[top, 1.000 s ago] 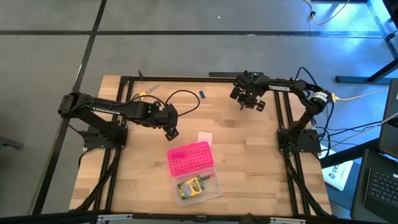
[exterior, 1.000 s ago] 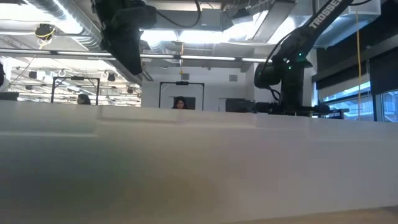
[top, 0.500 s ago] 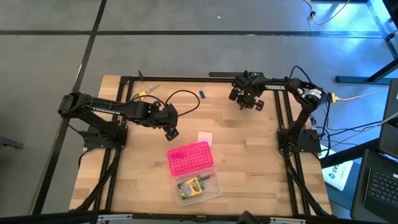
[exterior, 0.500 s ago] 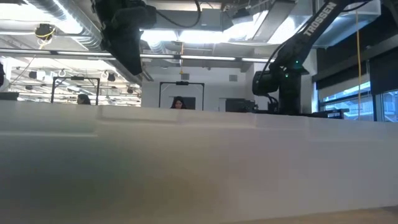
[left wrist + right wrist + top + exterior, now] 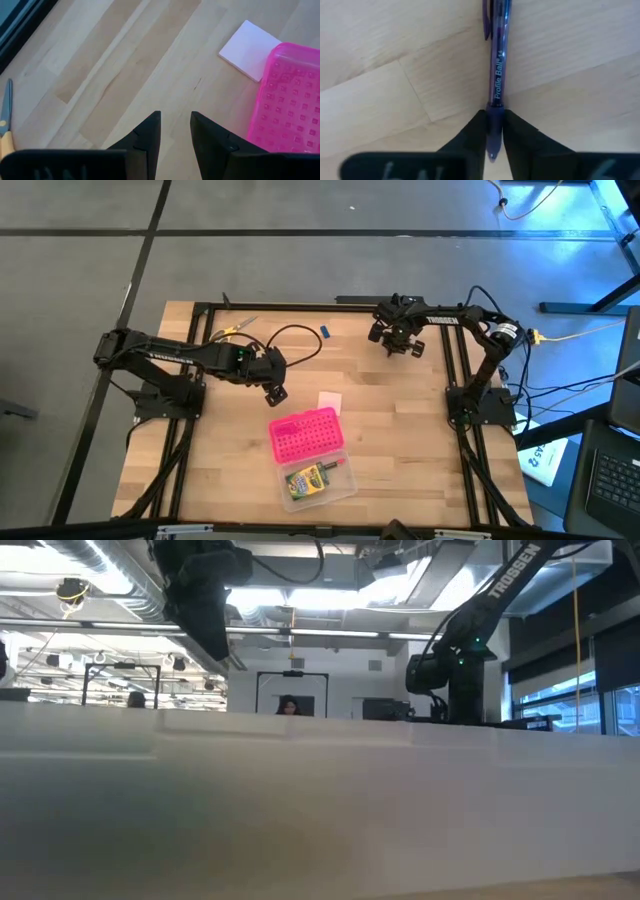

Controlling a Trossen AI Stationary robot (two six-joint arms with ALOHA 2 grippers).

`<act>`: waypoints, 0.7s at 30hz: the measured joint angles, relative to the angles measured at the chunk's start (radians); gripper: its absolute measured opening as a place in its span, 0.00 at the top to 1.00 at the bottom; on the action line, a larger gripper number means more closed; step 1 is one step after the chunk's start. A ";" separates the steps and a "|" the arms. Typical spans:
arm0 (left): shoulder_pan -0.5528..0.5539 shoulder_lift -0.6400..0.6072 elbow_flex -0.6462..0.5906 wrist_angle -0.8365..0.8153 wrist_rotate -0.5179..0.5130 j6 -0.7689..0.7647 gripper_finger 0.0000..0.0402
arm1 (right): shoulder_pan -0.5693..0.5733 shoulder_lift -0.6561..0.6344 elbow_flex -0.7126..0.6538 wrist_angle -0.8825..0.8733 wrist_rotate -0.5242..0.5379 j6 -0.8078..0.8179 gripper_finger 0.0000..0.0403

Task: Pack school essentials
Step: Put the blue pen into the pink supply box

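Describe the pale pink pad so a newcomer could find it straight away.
Start at the bright pink dotted box near the middle of the wooden table. Just past its far right corner, close to it, lies the pale pink pad, a small flat square. It is plain and almost white, unlike the vivid dotted box, and no hand holds it.

One pink dotted box (image 5: 305, 434), one crayon box (image 5: 309, 478), one pale pink pad (image 5: 330, 401), one scissors (image 5: 232, 329), one blue piece (image 5: 325, 332), one purple pen (image 5: 497, 60), two arms.
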 joint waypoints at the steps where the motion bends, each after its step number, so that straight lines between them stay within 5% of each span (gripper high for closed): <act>1: 0.000 0.000 0.000 0.000 0.000 0.001 0.75 | 0.000 0.000 0.000 0.000 0.000 -0.001 0.88; 21: 0.000 0.000 0.000 0.000 0.000 0.003 0.75 | 0.028 -0.014 -0.002 0.000 0.036 -0.136 0.88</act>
